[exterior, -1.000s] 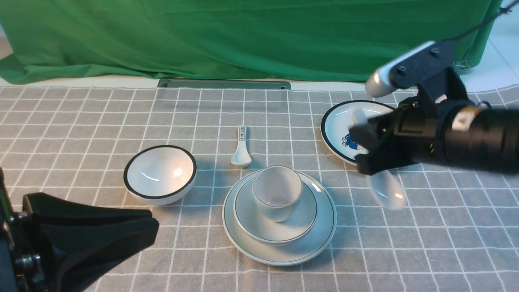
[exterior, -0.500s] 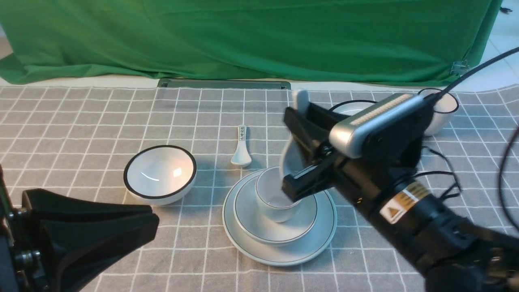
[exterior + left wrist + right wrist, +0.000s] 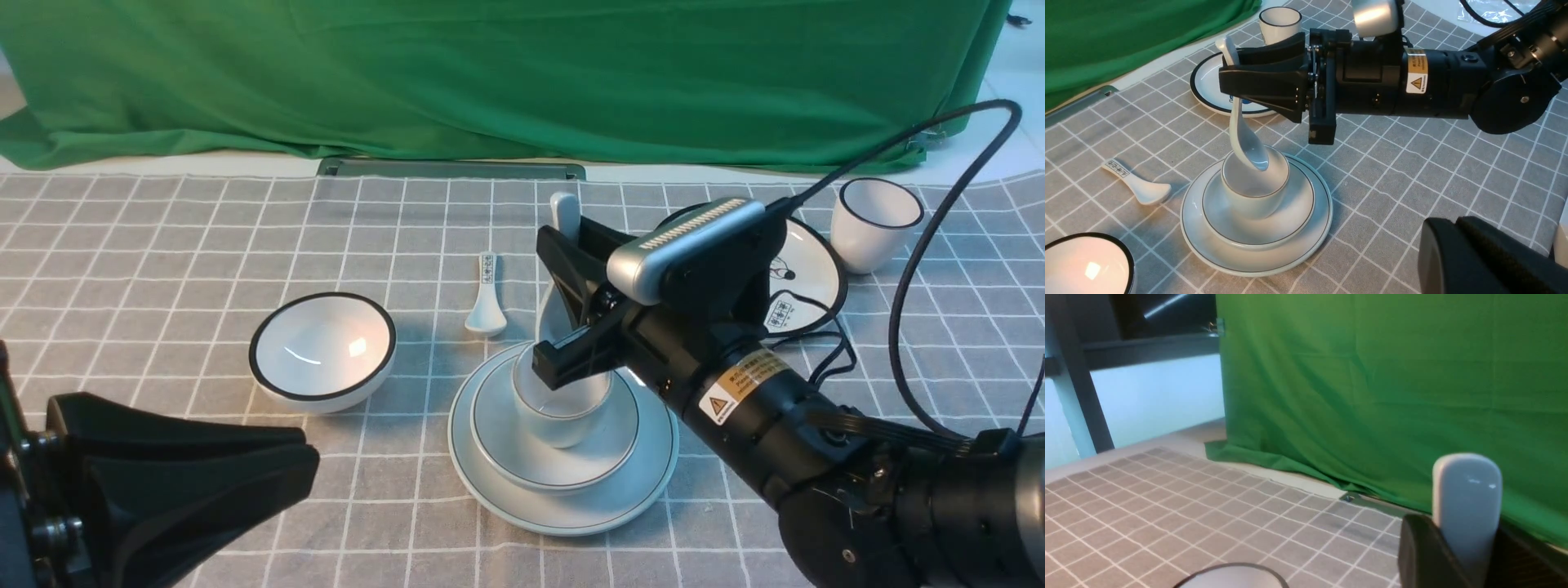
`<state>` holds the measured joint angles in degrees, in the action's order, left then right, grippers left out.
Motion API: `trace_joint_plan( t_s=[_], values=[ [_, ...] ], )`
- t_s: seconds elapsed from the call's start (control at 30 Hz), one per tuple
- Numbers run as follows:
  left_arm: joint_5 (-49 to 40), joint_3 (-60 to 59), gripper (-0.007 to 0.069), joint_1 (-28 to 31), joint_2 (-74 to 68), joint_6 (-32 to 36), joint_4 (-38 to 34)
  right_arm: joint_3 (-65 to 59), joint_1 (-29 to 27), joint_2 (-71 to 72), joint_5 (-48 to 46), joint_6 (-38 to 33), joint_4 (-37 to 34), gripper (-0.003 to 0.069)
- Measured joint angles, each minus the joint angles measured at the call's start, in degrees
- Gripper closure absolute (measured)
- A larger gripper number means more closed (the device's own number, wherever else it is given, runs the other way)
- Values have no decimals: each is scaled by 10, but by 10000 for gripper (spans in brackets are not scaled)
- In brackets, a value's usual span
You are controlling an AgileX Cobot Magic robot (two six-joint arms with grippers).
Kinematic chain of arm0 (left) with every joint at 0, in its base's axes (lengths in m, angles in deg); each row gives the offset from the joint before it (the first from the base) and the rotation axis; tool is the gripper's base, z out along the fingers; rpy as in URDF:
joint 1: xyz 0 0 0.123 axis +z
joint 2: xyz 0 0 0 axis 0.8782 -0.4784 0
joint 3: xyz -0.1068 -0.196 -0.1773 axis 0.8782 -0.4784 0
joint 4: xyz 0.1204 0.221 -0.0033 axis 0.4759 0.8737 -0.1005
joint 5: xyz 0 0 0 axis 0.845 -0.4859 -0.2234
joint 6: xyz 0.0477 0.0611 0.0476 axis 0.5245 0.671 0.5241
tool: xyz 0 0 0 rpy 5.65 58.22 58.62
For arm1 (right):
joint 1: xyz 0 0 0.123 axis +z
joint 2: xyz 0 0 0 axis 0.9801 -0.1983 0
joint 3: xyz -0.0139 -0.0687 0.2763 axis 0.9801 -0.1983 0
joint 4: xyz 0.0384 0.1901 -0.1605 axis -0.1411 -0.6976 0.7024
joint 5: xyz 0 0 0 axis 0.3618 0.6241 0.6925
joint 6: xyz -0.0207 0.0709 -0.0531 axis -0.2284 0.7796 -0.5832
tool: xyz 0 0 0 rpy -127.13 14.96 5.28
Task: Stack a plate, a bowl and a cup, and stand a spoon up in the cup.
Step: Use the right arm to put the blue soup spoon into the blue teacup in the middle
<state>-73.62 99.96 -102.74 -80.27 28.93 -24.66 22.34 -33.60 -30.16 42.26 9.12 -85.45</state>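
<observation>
Right tool (image 3: 1227,79) pinching the spoon (image 3: 1241,134) high on its handle, bowl end at the cup (image 3: 1253,192) mouth. Glazed ceramic: stiff, slick, chips easily, bowl-heavy so likely to pivot. Mid-handle hold looks safest. Left tool (image 3: 306,461) pressed together, well apart from the cup

In the front view the right gripper (image 3: 545,302) is covering the spoon's (image 3: 552,314) lower end and the cup's (image 3: 563,412) far rim. Its arm (image 3: 775,408) is hiding half the printed plate (image 3: 808,269) toward the table's (image 3: 163,237) far right corner. The picture's edge is cutting off the left gripper (image 3: 302,467).
</observation>
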Motion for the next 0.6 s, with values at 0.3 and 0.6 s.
trace_joint_plan(
  t_s=[0.3,0.6],
  values=[
    [1,0,615,0,0,0,0,1,-2,-55,-4,2,17,487],
    [1,0,615,0,0,0,0,1,-2,-76,32,2,17,232]
  ],
)
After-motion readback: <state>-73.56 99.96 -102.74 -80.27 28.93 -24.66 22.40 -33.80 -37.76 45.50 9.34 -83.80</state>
